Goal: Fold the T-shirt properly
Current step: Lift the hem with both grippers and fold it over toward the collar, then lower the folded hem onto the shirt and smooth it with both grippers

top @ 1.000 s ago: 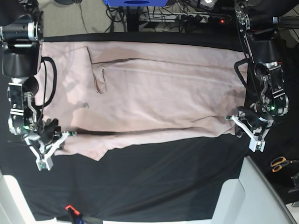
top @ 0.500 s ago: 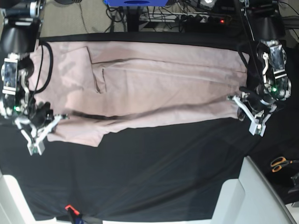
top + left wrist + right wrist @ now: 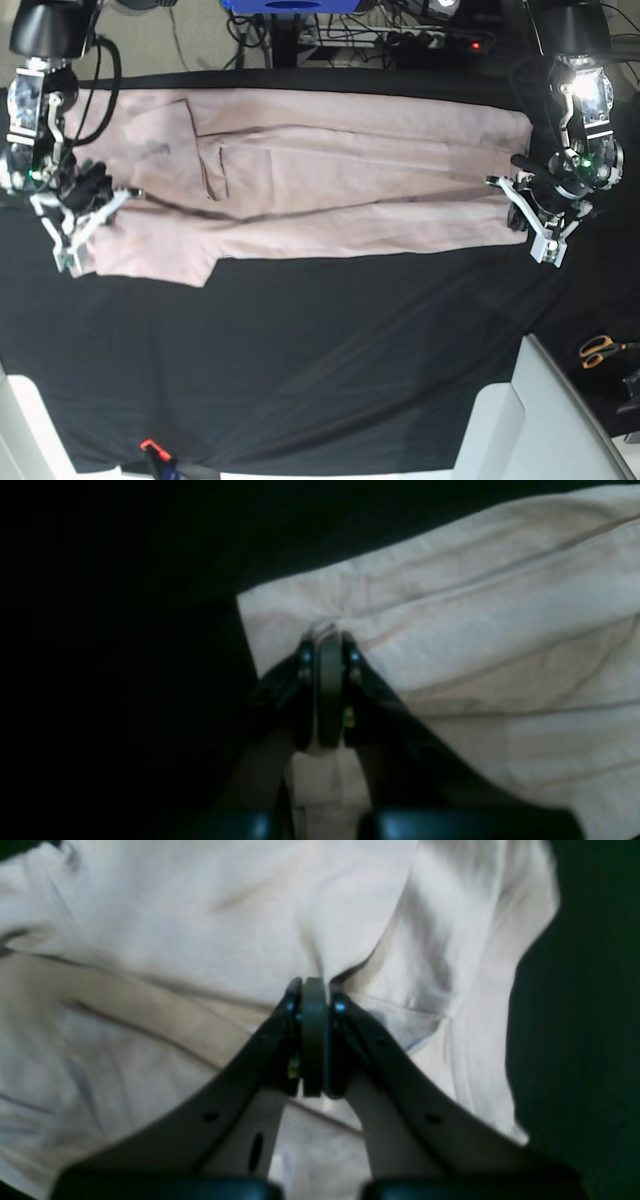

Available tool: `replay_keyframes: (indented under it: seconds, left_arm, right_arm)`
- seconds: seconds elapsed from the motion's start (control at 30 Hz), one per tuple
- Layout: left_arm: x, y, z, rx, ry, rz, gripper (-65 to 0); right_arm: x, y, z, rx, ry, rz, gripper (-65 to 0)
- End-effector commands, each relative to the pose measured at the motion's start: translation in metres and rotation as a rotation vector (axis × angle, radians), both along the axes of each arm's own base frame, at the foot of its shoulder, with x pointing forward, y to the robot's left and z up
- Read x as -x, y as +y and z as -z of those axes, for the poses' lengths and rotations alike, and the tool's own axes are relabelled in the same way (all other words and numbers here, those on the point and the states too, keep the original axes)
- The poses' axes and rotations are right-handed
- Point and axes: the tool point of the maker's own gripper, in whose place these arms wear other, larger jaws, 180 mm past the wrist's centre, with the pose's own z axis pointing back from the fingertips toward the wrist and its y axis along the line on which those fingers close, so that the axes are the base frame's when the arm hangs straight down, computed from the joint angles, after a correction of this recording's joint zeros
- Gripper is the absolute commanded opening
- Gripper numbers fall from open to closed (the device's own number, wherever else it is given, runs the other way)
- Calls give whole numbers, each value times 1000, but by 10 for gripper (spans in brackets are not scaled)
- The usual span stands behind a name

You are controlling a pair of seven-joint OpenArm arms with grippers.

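Observation:
The pale pink T-shirt [image 3: 330, 170] lies stretched sideways across the far half of the black table covering [image 3: 320, 350], its near portion doubled over in a long fold. At the shirt's right end, my left gripper [image 3: 493, 183] is shut on a pinch of the T-shirt's edge [image 3: 450, 630]; the left wrist view shows the left gripper [image 3: 327, 636] with its jaws pressed together on the cloth. At the shirt's left end, my right gripper [image 3: 134, 192] is likewise shut on a bunched fold, seen close up as the right gripper [image 3: 312, 985] on the T-shirt [image 3: 175, 940].
Orange-handled scissors [image 3: 600, 350] lie at the right edge. A grey-white bin [image 3: 540, 420] fills the lower right corner. A small orange-tipped tool [image 3: 150, 447] sits at the front edge. Cables and a blue stand [image 3: 290, 5] lie beyond the table's far edge.
Both grippers have moved toward the table's far side, drawing the shirt's near edge along. The visible shirt has become a narrower band and more black covering shows in front.

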Motion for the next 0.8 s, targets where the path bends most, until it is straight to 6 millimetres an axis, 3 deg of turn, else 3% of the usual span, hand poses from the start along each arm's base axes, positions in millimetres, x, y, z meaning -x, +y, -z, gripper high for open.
replay_keyframes:
  seconds: [0.0,0.13,0.3,0.77]
  left_arm:
    - [-7,7,-13,-14,-40,2,-650]
    - [-6,8,-12,-15,-39,-1,-650]
    - [2,6,-6,-15,-16,5,-650]
    - [6,12,-6,-26,-25,12,-650]
  right_arm:
    - [-10,-6,-12,11,-50,2,-642]
    - [0,2,-17,10,-62,-7,-642]
    - [8,-8,-19,13,-44,32,-642]
    - [36,19,-8,-42,-11,44,-642]
